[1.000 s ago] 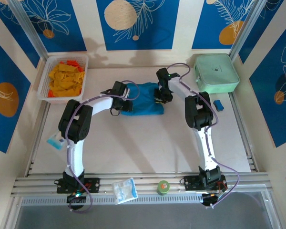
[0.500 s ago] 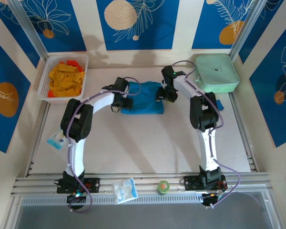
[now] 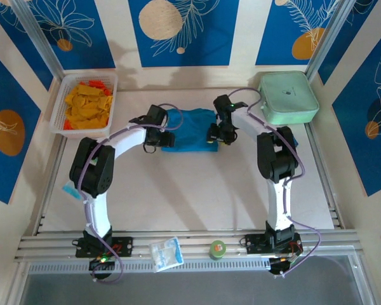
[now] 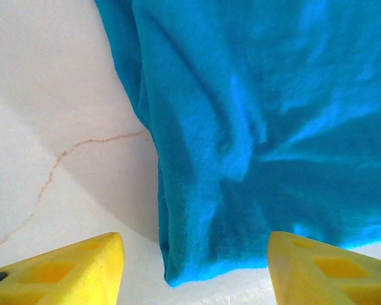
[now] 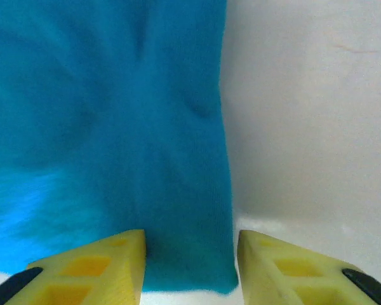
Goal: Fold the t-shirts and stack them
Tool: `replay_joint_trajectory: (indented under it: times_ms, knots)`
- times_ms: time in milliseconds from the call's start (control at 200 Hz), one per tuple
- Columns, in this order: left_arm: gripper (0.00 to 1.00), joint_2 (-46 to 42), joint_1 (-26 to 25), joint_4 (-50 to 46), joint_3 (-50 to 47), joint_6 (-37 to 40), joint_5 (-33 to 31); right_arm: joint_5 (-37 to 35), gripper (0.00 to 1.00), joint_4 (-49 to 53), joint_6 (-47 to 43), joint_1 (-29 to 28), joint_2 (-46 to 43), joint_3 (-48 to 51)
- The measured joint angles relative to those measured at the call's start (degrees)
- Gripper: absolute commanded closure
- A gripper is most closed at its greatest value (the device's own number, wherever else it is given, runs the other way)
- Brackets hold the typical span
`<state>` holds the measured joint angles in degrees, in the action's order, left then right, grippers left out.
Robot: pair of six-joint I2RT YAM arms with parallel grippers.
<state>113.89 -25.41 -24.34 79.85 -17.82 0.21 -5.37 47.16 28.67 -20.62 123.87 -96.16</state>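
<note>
The teal-blue t-shirt lies as a folded bundle at the far middle of the worktop, its long axis running left to right between the two arms. The left end effector sits at its left end and the right end effector at its right end, so each arm is about equally near and the cloth lies inward from both. From the left wrist, the fingers stand apart and empty, with a corner of the shirt just ahead of them. From the right wrist, the fingers also stand apart, gripping nothing and straddling the shirt's right edge. Compared with a second ago, both elbows have swung outward, and the right end effector has stayed at the cloth's edge
</note>
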Motion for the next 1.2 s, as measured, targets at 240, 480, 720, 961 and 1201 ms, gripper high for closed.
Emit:
replay_joint_trajectory:
  times_ms: [240, 480, 720, 961, 1201]
  knots:
    - [0.73, 4.1, 0.2, 2.9, 0.9, -0.7, 0.4, 0.9, 0.93, -0.3, 0.6, 0.0, 2.9, -2.4]
    - [0.76, 11.1, 0.2, -0.3, 11.7, 1.7, -1.1, 1.3, 1.00, 0.1, 0.3, 1.0, 7.9, -10.6]
    - [0.74, 22.9, 2.0, -5.4, 31.4, 5.3, -1.3, 1.6, 1.00, 1.1, -0.2, 3.5, 17.4, -26.2]
    - [0.74, 34.1, 4.8, -14.5, 52.5, 8.2, -1.3, 4.0, 1.00, 3.6, -0.2, 5.8, 27.4, -43.4]
    - [0.69, 37.6, 6.1, -18.6, 59.5, 9.9, -0.7, 7.4, 1.00, 4.7, -0.2, 7.1, 30.8, -49.0]
